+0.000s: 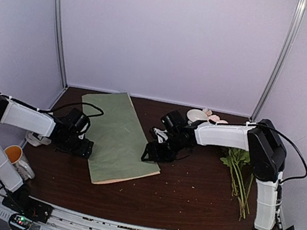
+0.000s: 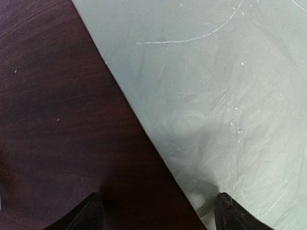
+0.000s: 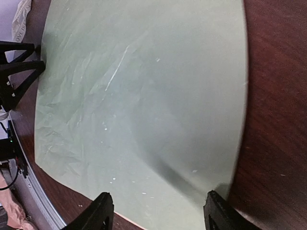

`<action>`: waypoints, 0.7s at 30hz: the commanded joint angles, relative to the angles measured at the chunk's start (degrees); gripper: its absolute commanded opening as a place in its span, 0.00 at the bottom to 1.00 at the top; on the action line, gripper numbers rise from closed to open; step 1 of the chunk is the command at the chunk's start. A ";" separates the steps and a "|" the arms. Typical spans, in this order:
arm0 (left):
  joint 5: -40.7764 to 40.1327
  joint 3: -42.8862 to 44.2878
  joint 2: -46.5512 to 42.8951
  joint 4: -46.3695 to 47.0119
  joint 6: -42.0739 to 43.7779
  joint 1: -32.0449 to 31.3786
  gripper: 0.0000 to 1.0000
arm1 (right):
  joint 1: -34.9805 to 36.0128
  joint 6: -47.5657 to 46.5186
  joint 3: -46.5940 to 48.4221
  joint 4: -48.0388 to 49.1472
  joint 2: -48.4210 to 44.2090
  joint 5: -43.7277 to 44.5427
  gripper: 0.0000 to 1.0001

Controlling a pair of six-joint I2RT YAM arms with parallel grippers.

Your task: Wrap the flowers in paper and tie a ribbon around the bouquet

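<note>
Paper (image 1: 118,138) lies flat, green side up, on the table (image 1: 187,192), with left end effector (image 1: 80,145) and right end effector (image 1: 155,151) straddling its opposite long edges, jaws apart, gripping nothing, likely squaring it for the flowers (image 1: 239,173) lying well apart at right.

A dark wooden table (image 1: 186,198) is enclosed by plain pale walls (image 1: 167,34). Two slim metal uprights (image 1: 59,27) are set at the back corners. Everything is evenly lit.
</note>
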 commanded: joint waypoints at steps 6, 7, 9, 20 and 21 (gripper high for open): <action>-0.45 1.26 5.54 2.09 1.56 -0.33 0.82 | 0.71 3.61 4.69 2.39 3.86 -4.18 0.64; -0.51 1.30 5.53 2.05 1.57 -0.37 0.82 | 0.66 2.69 5.73 1.24 3.55 -3.34 0.65; -0.65 1.46 5.44 1.86 1.61 -0.33 0.82 | 0.47 0.69 7.34 -2.69 2.54 0.53 0.65; -1.24 1.53 5.19 1.52 1.70 -0.34 0.81 | -1.97 -0.77 14.46 -7.69 7.74 11.24 0.77; -1.25 1.56 5.14 1.45 1.70 -0.32 0.81 | -1.93 -0.24 15.13 -7.60 9.04 9.90 0.77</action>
